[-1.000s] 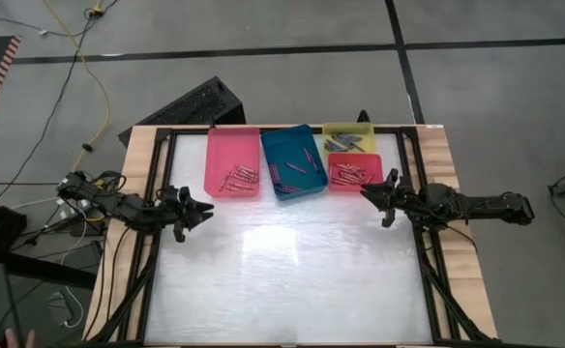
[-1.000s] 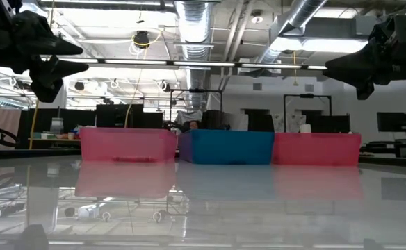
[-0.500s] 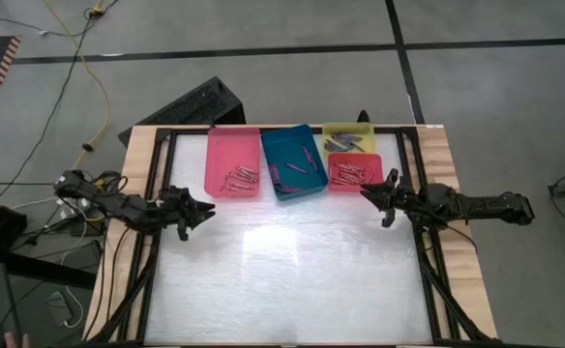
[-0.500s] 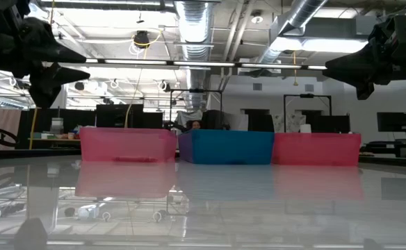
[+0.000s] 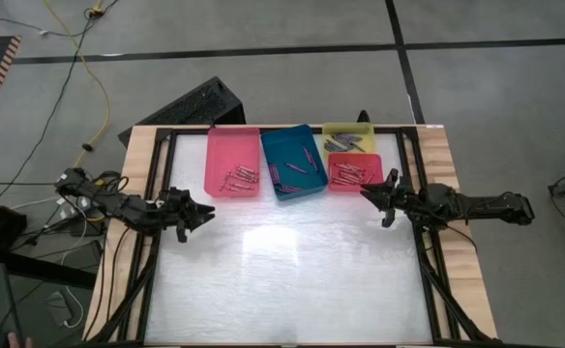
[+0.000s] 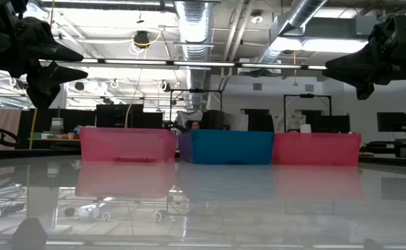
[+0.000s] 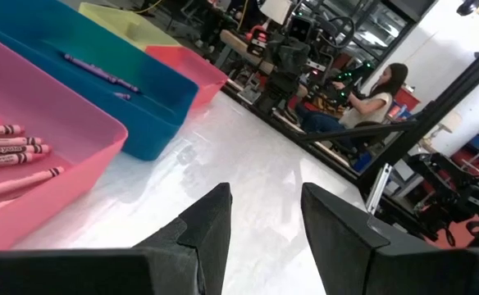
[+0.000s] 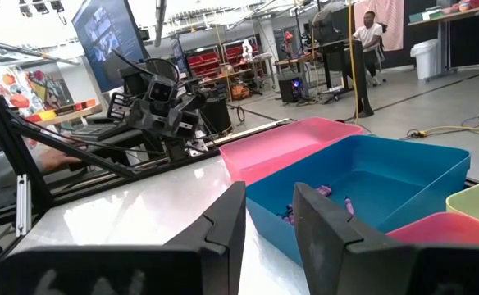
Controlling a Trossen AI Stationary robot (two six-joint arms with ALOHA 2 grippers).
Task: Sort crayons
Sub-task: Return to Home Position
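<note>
Standing spread with nothing between them, the fingers (image 7: 211, 229) of the left gripper (image 5: 201, 210) hover over the left side of the table (image 5: 282, 280), apart from the pink tray (image 5: 232, 145). The right gripper (image 5: 371, 191) likewise holds its fingers (image 8: 325, 229) apart and empty, just beside the front corner of the red tray (image 5: 341, 188).

Every one of the crayons in view lies inside a tray. There are pink ones (image 5: 239, 178) in the pink tray, violet ones (image 5: 294, 166) in the teal tray (image 5: 287, 145), red ones (image 5: 350, 172) in the red tray and grey ones (image 5: 348, 143) in the yellow tray (image 5: 350, 126). No loose stick shows on the table.

The likeliest mishap is the right arm clipping the red tray as it moves. The trays look like light, thin-walled plastic, and the table is glossy enough to mirror them, so a nudge would probably send one sliding into its neighbours. The crayons are slim, round, paper-wrapped sticks, and a jolted tray could set them rolling or spill them over its low wall.
</note>
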